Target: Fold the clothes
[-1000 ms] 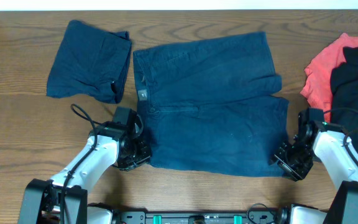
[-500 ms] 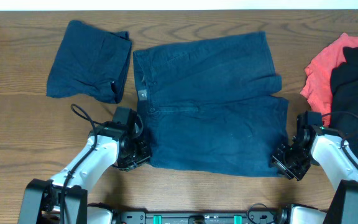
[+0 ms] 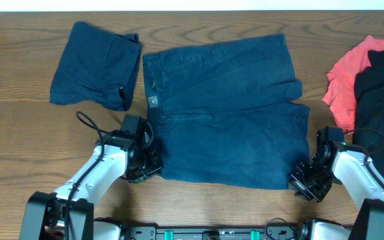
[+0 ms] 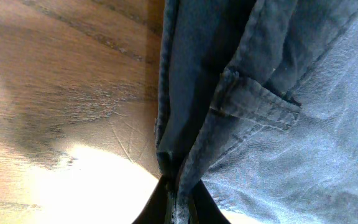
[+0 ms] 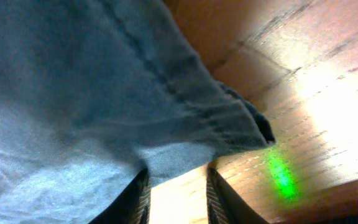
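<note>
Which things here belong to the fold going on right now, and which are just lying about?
In hand:
navy shorts, spread flat
left fingers, pinching the waistband edge
right fingers, at the leg hem

Lying about:
folded navy garment
coral-red garment
black garment

Four garments in all on one wooden table (image 3: 19, 133). Navy, two: one pair of navy shorts (image 3: 225, 113) spread across the middle, one folded navy piece (image 3: 92, 63) toward the far left corner. Coral-red, one: a coral-red garment (image 3: 344, 83) at the right edge. Black, one: a black garment (image 3: 382, 87) overlapping it at that same edge. Two arms along the near edge, left arm (image 3: 99, 170) and right arm (image 3: 359, 173). Two grippers, one per arm: left gripper (image 3: 153, 163), right gripper (image 3: 307, 183). One belt loop (image 4: 253, 102) in the left wrist view. One green spot of light (image 5: 281, 174) on the wood in the right wrist view.
</note>
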You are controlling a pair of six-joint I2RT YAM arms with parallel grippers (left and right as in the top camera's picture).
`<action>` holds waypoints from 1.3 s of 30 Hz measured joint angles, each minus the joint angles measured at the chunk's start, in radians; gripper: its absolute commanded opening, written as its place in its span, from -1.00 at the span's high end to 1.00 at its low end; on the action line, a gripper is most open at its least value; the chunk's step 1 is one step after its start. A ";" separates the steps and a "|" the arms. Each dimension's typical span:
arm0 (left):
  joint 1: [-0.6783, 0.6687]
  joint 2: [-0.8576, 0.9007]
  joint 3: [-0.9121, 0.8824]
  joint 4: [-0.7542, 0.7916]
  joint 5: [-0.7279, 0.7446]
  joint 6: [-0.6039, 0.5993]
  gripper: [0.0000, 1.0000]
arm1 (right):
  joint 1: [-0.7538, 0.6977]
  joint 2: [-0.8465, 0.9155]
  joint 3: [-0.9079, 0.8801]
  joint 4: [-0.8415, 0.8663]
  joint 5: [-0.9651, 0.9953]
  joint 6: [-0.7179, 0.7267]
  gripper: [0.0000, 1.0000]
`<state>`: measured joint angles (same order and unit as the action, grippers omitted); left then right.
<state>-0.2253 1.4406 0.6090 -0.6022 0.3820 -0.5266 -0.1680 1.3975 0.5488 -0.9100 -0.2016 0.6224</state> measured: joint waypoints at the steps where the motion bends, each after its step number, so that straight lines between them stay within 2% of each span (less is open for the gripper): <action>1: 0.000 0.000 0.000 0.000 0.000 0.000 0.88 | 0.000 0.000 0.000 0.010 -0.008 0.001 0.53; 3: 0.000 0.000 0.000 0.000 0.000 0.000 0.88 | 0.000 -0.002 0.004 0.032 -0.026 0.000 0.55; 4: 0.000 0.000 0.000 0.000 0.000 0.000 0.88 | 0.000 -0.002 0.007 0.044 -0.034 0.000 0.49; 6: 0.000 0.000 0.000 0.000 0.000 0.000 0.88 | 0.000 -0.002 0.013 0.065 -0.045 -0.002 0.25; 7: 0.000 0.000 0.000 0.000 0.000 0.000 0.88 | 0.000 -0.002 0.016 0.072 -0.052 -0.006 0.23; 9: 0.000 0.000 0.000 0.000 0.000 0.000 0.88 | 0.001 0.000 0.021 0.080 -0.062 -0.025 0.35; 12: 0.000 0.000 0.000 0.000 0.000 0.000 0.88 | 0.001 0.001 0.021 0.084 -0.055 -0.039 0.70; 14: 0.000 0.000 0.000 0.000 0.000 0.000 0.88 | 0.001 0.002 0.021 0.090 -0.049 -0.046 0.81; 15: 0.000 0.000 0.000 0.000 0.000 0.000 0.88 | 0.001 0.003 0.021 0.096 -0.043 -0.045 0.94; 19: 0.000 0.000 0.000 0.000 0.000 0.001 0.88 | 0.000 0.003 0.024 0.096 -0.035 -0.054 0.97; 23: 0.000 0.000 0.000 -0.009 0.001 0.007 0.88 | 0.000 0.006 0.091 -0.013 -0.007 -0.065 0.97; 29: -0.002 -0.041 0.011 -0.104 0.050 0.019 0.88 | 0.000 -0.033 0.327 -0.229 0.024 -0.090 0.98; 36: -0.006 -0.314 0.100 -0.299 0.084 0.039 0.88 | 0.000 -0.115 0.514 -0.406 0.068 -0.099 0.97; 39: -0.011 -0.457 0.150 -0.439 0.093 0.052 0.88 | 0.000 -0.159 0.561 -0.492 0.084 -0.100 0.98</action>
<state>-0.2367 0.9840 0.7589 -1.0416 0.4747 -0.4744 -0.1677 1.2381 1.1095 -1.4017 -0.1173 0.5220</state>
